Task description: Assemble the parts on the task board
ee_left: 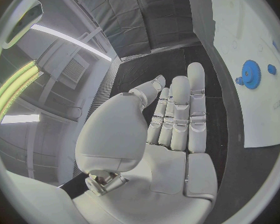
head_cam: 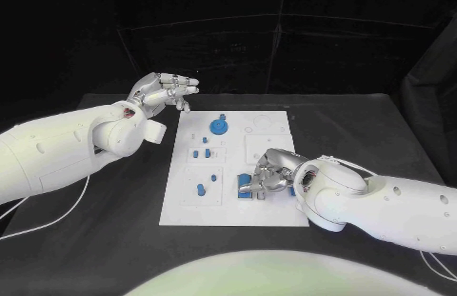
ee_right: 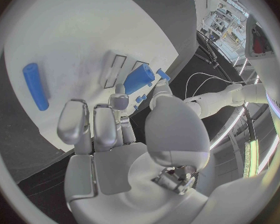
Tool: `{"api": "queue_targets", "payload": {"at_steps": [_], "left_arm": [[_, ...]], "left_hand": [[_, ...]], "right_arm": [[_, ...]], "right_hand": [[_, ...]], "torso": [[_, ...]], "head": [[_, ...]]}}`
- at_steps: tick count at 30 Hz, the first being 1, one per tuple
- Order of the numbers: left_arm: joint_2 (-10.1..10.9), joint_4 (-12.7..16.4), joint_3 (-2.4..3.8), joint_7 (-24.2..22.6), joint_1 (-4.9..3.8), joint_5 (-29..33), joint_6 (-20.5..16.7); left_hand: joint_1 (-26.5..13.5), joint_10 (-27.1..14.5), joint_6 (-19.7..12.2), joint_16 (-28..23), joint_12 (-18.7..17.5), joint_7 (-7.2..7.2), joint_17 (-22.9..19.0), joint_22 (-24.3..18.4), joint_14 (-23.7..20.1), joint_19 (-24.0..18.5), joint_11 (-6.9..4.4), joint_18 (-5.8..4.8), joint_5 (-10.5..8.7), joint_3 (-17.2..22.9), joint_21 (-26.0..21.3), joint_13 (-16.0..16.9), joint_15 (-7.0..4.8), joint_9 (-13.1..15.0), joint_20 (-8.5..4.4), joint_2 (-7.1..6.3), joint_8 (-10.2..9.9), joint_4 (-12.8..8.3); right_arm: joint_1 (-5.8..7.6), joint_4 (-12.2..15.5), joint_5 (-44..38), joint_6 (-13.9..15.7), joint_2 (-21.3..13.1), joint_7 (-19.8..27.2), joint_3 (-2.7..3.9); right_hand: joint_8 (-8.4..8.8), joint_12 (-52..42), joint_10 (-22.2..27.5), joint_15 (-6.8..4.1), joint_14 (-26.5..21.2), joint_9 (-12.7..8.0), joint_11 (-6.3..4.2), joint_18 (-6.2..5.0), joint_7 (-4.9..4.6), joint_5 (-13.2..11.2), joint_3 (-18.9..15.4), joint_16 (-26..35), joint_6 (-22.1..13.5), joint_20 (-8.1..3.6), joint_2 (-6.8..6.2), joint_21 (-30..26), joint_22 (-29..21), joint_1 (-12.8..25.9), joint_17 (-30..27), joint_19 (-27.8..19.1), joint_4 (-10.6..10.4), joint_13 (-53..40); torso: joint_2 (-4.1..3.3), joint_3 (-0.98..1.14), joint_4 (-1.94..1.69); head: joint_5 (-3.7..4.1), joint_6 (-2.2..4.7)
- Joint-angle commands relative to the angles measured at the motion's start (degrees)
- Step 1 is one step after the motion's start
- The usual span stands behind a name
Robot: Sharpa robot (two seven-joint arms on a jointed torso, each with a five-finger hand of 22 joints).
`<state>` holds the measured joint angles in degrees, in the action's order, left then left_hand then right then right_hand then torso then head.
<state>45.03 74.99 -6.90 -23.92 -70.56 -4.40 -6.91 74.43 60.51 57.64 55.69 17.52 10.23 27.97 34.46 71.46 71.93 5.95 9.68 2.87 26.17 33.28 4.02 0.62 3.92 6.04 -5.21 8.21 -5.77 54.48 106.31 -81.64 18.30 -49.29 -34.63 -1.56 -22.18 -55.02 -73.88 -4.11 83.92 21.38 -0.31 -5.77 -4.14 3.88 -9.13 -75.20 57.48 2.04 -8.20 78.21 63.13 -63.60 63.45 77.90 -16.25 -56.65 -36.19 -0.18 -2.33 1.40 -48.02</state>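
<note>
We judge the right hand (head_cam: 267,175) is hovering over a blue part (ee_right: 140,78), fingers shut but empty, above the task board (head_cam: 271,121). Left hand (head_cam: 164,90) hovers, holding nothing, fingers loosely apart.

A black table (head_cam: 381,137) carries everything — matte and dark. The white task board (head_cam: 271,217) lies flat at its middle.

White left arm comes in from the left side, its white many-fingered left hand (head_cam: 166,91) raised, fingers straight and close together, palm bare (ee_left: 171,134). White right arm reaches in from the right, silver right hand (head_cam: 267,175) low, fingers curled downward (ee_right: 124,129).
</note>
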Motion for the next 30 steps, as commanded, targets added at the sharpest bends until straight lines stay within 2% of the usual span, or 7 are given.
{"api": "queue_targets", "payload": {"at_steps": [1, 4, 9, 20, 25, 29, 30], "left_arm": [[0.01, 0.05, 0.04, -0.2, -0.1, 0.18, 0.61], [-0.03, 0.03, 0.04, -0.21, -0.1, 0.18, 0.65], [-0.05, -0.01, 0.04, -0.2, -0.09, 0.18, 0.68], [0.14, 0.01, 0.04, 0.01, -0.09, 0.18, 0.77], [0.18, 0.01, 0.03, 0.04, -0.09, 0.18, 0.8], [0.28, 0.07, 0.03, -0.13, -0.07, 0.17, 0.76], [0.27, 0.03, 0.03, -0.15, -0.07, 0.17, 0.74]], "left_hand": [[-0.31, -0.44, -0.25, -0.12, 0.25, 0.14, -0.08, -0.09, -0.39, -0.37, 0.13, 0.73, 0.25, -0.19, -0.34, -0.09, 0.19, -0.04, 0.21, 0.26, 0.3, -0.2], [-0.31, -0.44, -0.25, -0.12, 0.25, 0.14, -0.08, -0.09, -0.39, -0.37, 0.13, 0.73, 0.25, -0.19, -0.34, -0.09, 0.19, -0.04, 0.21, 0.26, 0.3, -0.2], [-0.32, -0.49, -0.26, -0.09, 0.3, 0.13, -0.14, -0.14, -0.46, -0.4, 0.12, 0.73, 0.25, -0.22, -0.42, -0.1, 0.19, -0.03, 0.22, 0.28, 0.35, -0.22], [-0.32, -0.49, -0.26, -0.09, 0.3, 0.13, -0.14, -0.14, -0.46, -0.4, 0.12, 0.73, 0.25, -0.22, -0.42, -0.1, 0.19, -0.03, 0.22, 0.28, 0.35, -0.22], [-0.32, -0.49, -0.26, -0.09, 0.3, 0.13, -0.14, -0.14, -0.46, -0.4, 0.12, 0.73, 0.25, -0.22, -0.42, -0.1, 0.19, -0.03, 0.22, 0.28, 0.35, -0.22], [-0.32, -0.5, -0.27, -0.09, 0.3, 0.13, -0.15, -0.14, -0.47, -0.4, 0.12, 0.74, 0.25, -0.23, -0.42, -0.1, 0.19, -0.03, 0.22, 0.29, 0.36, -0.22], [-0.32, -0.51, -0.28, -0.08, 0.31, 0.13, -0.16, -0.15, -0.48, -0.4, 0.13, 0.74, 0.25, -0.23, -0.44, -0.1, 0.19, -0.03, 0.22, 0.29, 0.36, -0.23]], "right_arm": [[0.08, 0.16, -1.4, -2.51, 0.03, 1.64, 0.03], [0.08, -0.08, -2.87, -3.4, 0.18, 1.4, 0.03], [0.08, -0.48, -5.13, -3.83, 0.48, 0.57, 0.03], [0.08, -0.1, -2.89, -3.63, -0.71, 2.53, 0.03], [0.1, 1.02, 1.01, -1.85, -3.27, 7.13, 0.04], [0.23, 2.66, 6.68, 1.32, -7.12, 12.61, 0.06], [0.38, 2.97, 7.73, 1.96, -8.19, 13.35, 0.07]], "right_hand": [[-0.78, -0.03, 0.02, -0.18, 1.67, 0.76, -0.11, 0.37, 0.29, 0.94, 1.22, 0.28, -0.05, 0.0, 1.73, -0.19, 0.18, -4.46, 0.34, 0.03, 1.62, -0.29], [-1.73, -0.55, -0.44, -0.4, 1.77, 1.63, -0.37, 0.46, 0.56, 1.23, 2.03, 0.15, 0.47, -0.19, 3.32, 0.0, 0.64, -8.07, 0.7, 0.27, 3.91, -0.81], [-2.62, -1.17, -0.96, -0.55, 1.84, 2.54, -0.56, 0.56, 0.74, 1.24, 1.96, 0.04, 0.56, -0.35, 4.31, 0.18, 1.08, -10.11, 1.07, 0.51, 5.87, -1.45], [-3.3, -0.35, -0.59, -0.53, 1.7, 3.6, -0.52, 0.43, 0.73, 0.96, -1.17, 0.65, -0.39, -0.36, 3.62, -0.24, 0.33, -6.76, 0.42, 0.14, 4.94, -0.82], [-2.95, 1.48, 0.59, -0.35, 1.52, 3.73, -0.25, 0.22, 0.4, 0.85, -1.9, 1.37, -1.77, -0.24, 3.59, -0.83, -0.77, -5.7, -0.49, -0.4, 3.76, 0.8], [-1.45, 4.0, 2.41, 0.17, 1.37, 2.9, 0.52, 0.03, -0.49, 4.38, -0.82, 2.12, -4.21, 0.19, 6.42, -1.51, -1.99, -8.5, -1.37, -0.94, 4.8, 3.11], [-1.2, 4.56, 2.82, 0.25, 1.33, 2.69, 0.53, -0.06, -0.63, 5.4, -0.01, 2.31, -4.48, 0.25, 7.69, -1.7, -2.35, -9.95, -1.61, -1.1, 5.44, 3.63]], "torso": [[0.01, 0.02, 0.03], [0.04, -0.02, 0.0], [0.01, -0.02, -0.03], [-0.05, 0.02, 0.01], [0.01, 0.05, 0.07], [0.02, -0.04, 0.1], [0.04, -0.05, 0.11]], "head": [[0.01, -0.08], [0.1, -0.09], [0.26, -0.13], [0.1, -0.13], [0.22, 0.02], [0.69, 0.18], [0.77, 0.23]]}}
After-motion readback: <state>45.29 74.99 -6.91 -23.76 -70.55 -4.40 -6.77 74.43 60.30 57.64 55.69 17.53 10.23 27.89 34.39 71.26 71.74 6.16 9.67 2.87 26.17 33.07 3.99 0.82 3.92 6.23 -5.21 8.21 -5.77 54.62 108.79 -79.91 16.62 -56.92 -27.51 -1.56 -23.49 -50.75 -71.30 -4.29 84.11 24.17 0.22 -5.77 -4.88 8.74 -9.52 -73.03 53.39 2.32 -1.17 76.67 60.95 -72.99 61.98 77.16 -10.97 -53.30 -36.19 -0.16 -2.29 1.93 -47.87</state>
